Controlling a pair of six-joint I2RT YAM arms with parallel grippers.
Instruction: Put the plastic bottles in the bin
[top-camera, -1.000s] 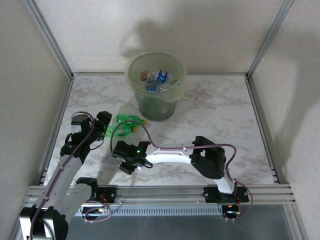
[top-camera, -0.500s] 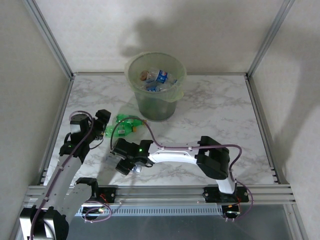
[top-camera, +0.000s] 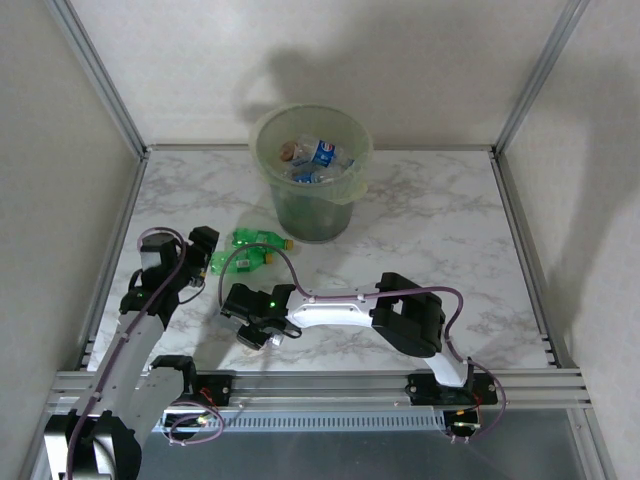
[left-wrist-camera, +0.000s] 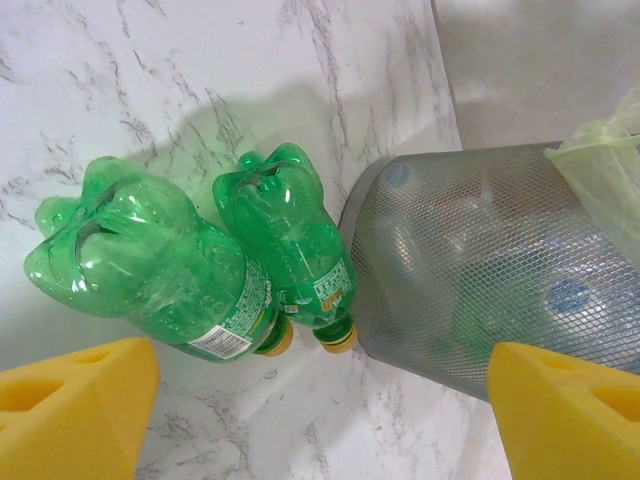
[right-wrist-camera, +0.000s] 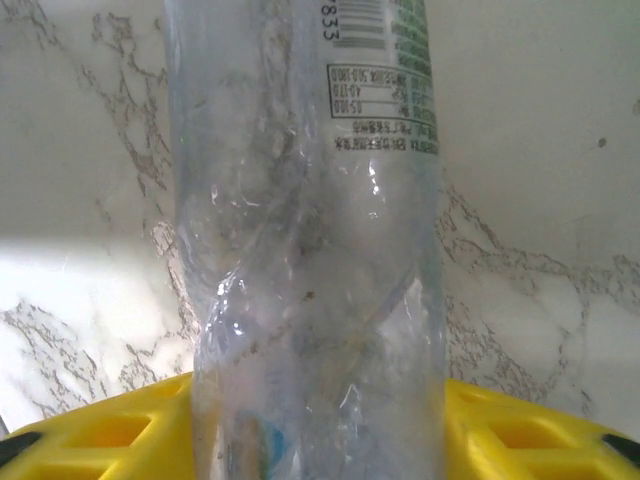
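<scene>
Right wrist view: my right gripper (right-wrist-camera: 318, 425), clenched on one clear bottle (right-wrist-camera: 310, 250), marble desk (right-wrist-camera: 90, 150) behind. My left gripper (left-wrist-camera: 320, 415), released, empty. Beyond it I count two green bottles (left-wrist-camera: 150, 265) lying side by side, caps just beside the bin (left-wrist-camera: 460, 270), which holds more bottles (top-camera: 322, 152).

White left arm (top-camera: 125, 350), white right arm (top-camera: 335, 312), black joints, cables apparently purple, yellow tool fingers (left-wrist-camera: 565, 410)

The clear bottle (right-wrist-camera: 310, 250) is showing a barcode (right-wrist-camera: 357, 22) beside digits that look like 833; its fine print (right-wrist-camera: 385, 115) is blurring past reading.
</scene>
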